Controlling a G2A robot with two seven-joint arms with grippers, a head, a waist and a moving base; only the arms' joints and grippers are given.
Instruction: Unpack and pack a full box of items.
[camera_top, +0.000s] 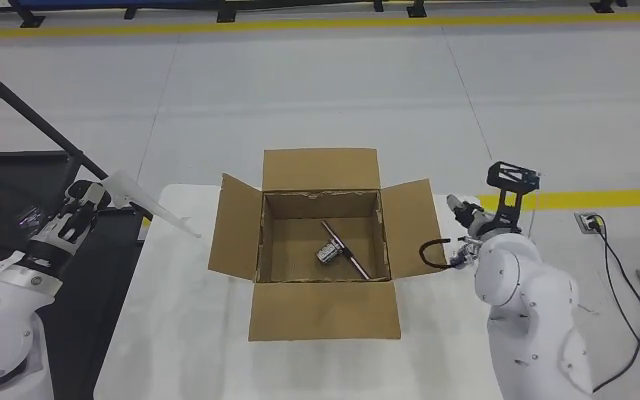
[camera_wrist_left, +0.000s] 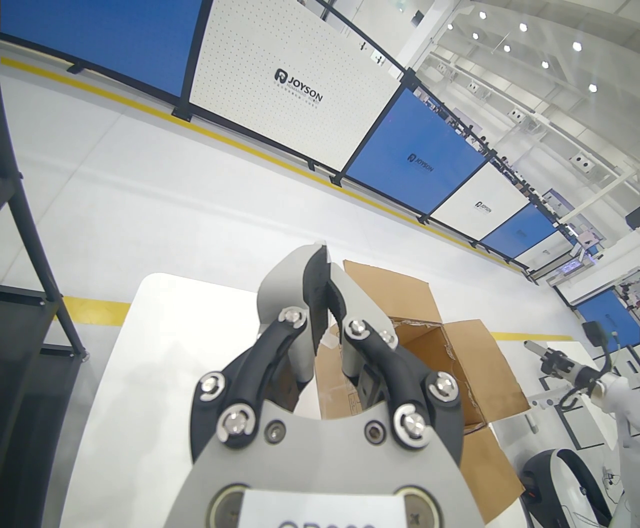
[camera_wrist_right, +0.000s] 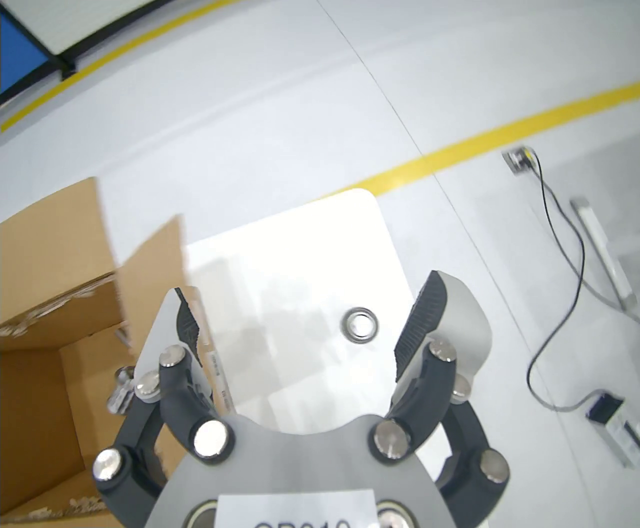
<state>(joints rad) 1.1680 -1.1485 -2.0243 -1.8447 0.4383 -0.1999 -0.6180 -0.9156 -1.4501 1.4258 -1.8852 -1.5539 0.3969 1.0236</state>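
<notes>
An open cardboard box (camera_top: 322, 308) stands in the middle of the white table (camera_top: 175, 320), all its flaps folded outward. On its floor lie a small silver cylinder (camera_top: 328, 254) and a thin dark rod (camera_top: 352, 255). My left gripper (camera_top: 125, 186) hovers by the table's far left corner, left of the box (camera_wrist_left: 450, 350); its fingers (camera_wrist_left: 322, 265) are shut on a thin whitish, see-through thing that hangs from them. My right gripper (camera_top: 456, 206) hangs beside the right flap, above bare table. It stands open (camera_wrist_right: 307, 295) and empty, with the box (camera_wrist_right: 50, 250) and the silver cylinder (camera_wrist_right: 117, 392) off to one side.
A small metal ring (camera_wrist_right: 359, 325) sits in the tabletop below the right gripper. A black rack (camera_top: 40, 200) stands left of the table. A floor socket (camera_top: 588, 222) with a cable lies on the floor to the right. Yellow lines mark the floor.
</notes>
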